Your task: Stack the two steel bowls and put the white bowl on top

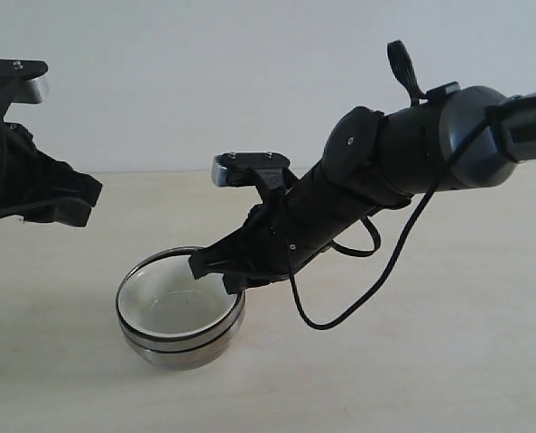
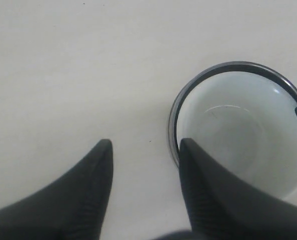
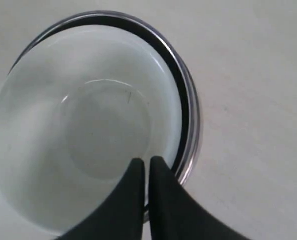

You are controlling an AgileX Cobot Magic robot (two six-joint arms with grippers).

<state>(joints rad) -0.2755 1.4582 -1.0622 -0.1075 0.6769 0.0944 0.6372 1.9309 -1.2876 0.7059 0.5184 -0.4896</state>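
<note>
The two steel bowls (image 1: 182, 350) sit nested one inside the other on the pale desk (image 1: 430, 361), near and a little left of the middle, with a thin dark line around the side where one rim meets the other. The white bowl (image 1: 173, 302) rests inside them on top, upright, its glossy inside empty; a band of steel rim shows around it. The right claw (image 1: 212, 273) reaches in low from the right, and its tips hang over the right side of the white bowl's rim. In the right wrist view this claw (image 3: 146, 162) has its fingers pressed together with only a sliver between them and nothing in its hold, above the white bowl's inner wall (image 3: 88, 125). The left claw (image 1: 60, 203) hovers raised at the far left, well apart from the stack. In its wrist view its fingers (image 2: 101, 165) are part open, with only bare desk between them.
</note>
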